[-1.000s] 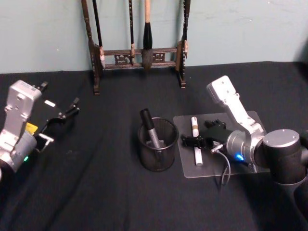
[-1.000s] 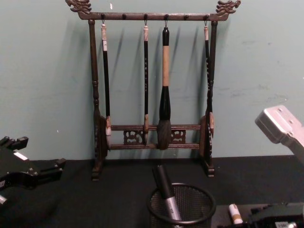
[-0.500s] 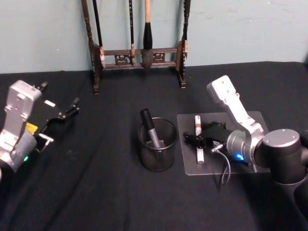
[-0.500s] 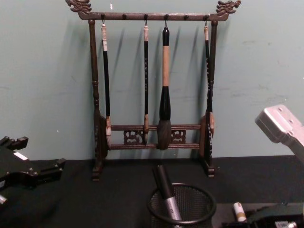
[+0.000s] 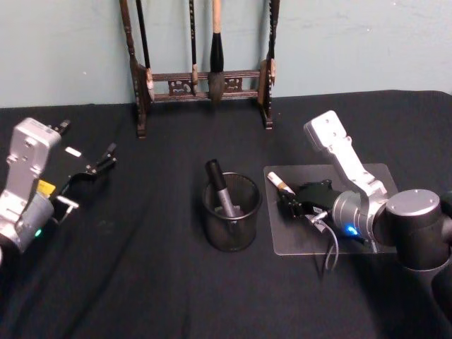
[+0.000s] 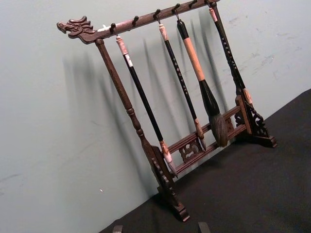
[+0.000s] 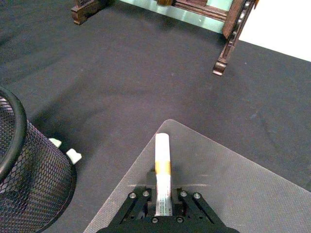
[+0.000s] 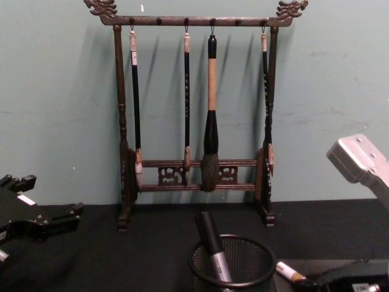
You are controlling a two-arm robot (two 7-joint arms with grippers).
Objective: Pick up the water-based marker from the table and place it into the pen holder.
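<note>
Where the clear sheet (image 5: 300, 173) lies on the black table (image 5: 141, 282), the R gripper (image 5: 287, 203) is seen low over the sheet's left part, clamped on the marker (image 5: 280, 185). The marker is gripped around its middle. Its white body w/ a tan band is pointed fwd and left, free end toward the far-left corner of the sheet, near the holder (image 5: 232, 215) but not over it.

In the R wrist view the marker (image 7: 163, 170) is pinched btwn the two black fingers (image 7: 137, 201) and sticks straight out ahead of the gripper (image 7: 164, 198), over the sheet's (image 7: 233, 194) corner. The holder's mesh wall (image 7: 29, 179) is seen close by. In the chest view the marker (image 8: 289, 272) is seen tilted, free end higher, just beside the holder (image 8: 249, 255).

The R arm (image 5: 353, 169) is bent: a grey joint w/ a blue light is held over the sheet's near edge, and a silver link is slanted up and back from it.

A dark pen (image 5: 219, 185) is stood leaning inside the holder. The rack (image 5: 240, 73) is set well behind, at the wall.

The L arm (image 5: 25, 162) is parked at the table's left side. The L gripper (image 5: 88, 176) is aimed at the rack, fingertips (image 6: 203, 227) apart, nothing held.
</note>
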